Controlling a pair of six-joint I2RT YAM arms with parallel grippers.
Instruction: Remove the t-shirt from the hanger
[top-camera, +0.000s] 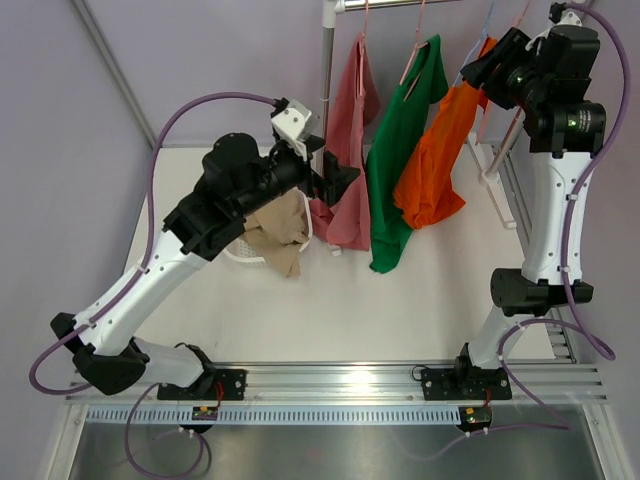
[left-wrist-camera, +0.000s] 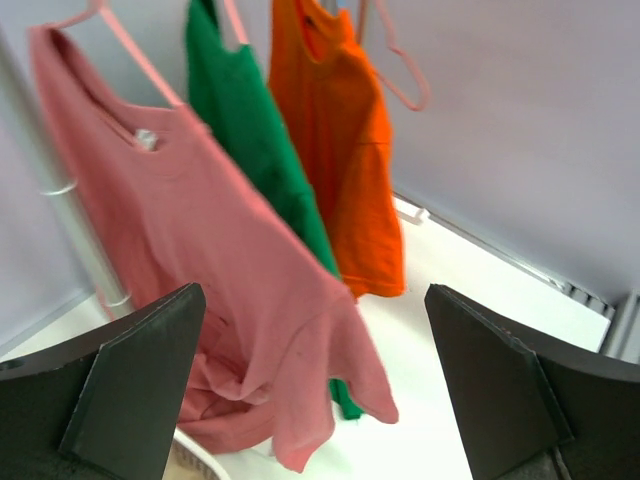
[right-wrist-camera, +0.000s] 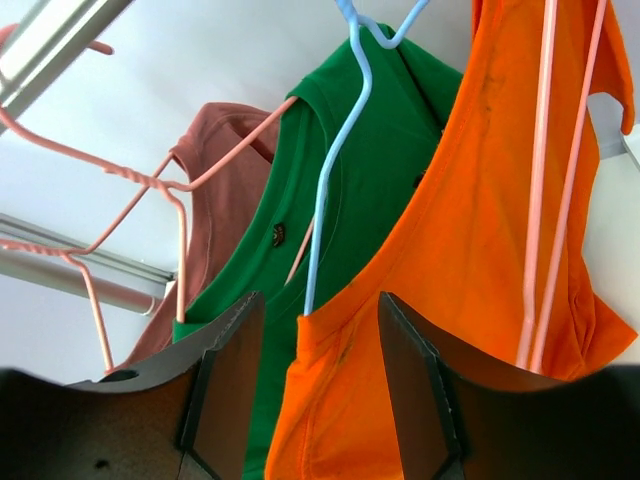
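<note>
Three t-shirts hang on the rail (top-camera: 400, 4): pink (top-camera: 350, 160), green (top-camera: 400, 150) and orange (top-camera: 435, 165). My left gripper (top-camera: 338, 182) is open and empty, right at the pink shirt's lower part; in the left wrist view (left-wrist-camera: 315, 390) the pink shirt (left-wrist-camera: 200, 250) hangs just ahead between the spread fingers (left-wrist-camera: 140, 380). My right gripper (top-camera: 478, 68) is high by the orange shirt's top. In the right wrist view it (right-wrist-camera: 318, 385) is open, its jaws either side of the orange shirt's shoulder (right-wrist-camera: 340, 400) where a blue hanger (right-wrist-camera: 335, 170) enters it.
A white basket (top-camera: 240, 256) with beige cloth (top-camera: 280, 230) stands under my left arm. The rack's upright pole (top-camera: 326, 60) stands just left of the pink shirt. A pink hanger (right-wrist-camera: 545, 180) hangs against the orange shirt. A rack foot (top-camera: 495, 180) lies at the right.
</note>
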